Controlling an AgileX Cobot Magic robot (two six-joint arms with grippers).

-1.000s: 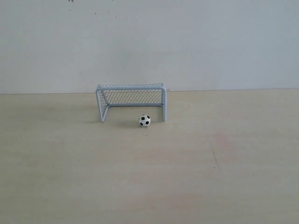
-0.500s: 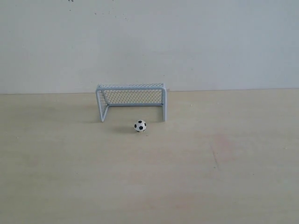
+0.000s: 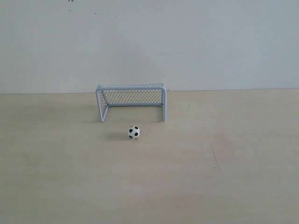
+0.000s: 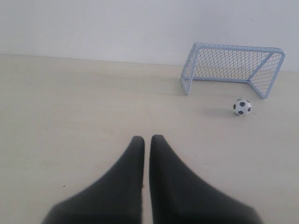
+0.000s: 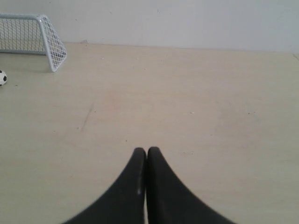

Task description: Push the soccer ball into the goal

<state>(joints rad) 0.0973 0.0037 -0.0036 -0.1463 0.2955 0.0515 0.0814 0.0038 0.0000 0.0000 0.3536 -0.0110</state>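
Observation:
The soccer ball (image 3: 134, 132) lies on the pale wooden table a little in front of the goal (image 3: 131, 101), outside its mouth and slightly left of centre. It also shows in the left wrist view as the ball (image 4: 242, 107) before the goal (image 4: 232, 68), and at the picture's edge in the right wrist view (image 5: 2, 77) beside the goal (image 5: 32, 39). My left gripper (image 4: 146, 139) is shut with nothing in it, well short of the ball. My right gripper (image 5: 146, 150) is shut too, far from ball and goal. Neither gripper shows in the exterior view.
A plain light wall rises just behind the goal, along the table's back edge (image 3: 233, 89). A faint dark scratch (image 3: 215, 161) marks the tabletop to the right of the ball.
The ball has rolled away from the goal mouth, toward the camera and slightly left. Goal unmoved.

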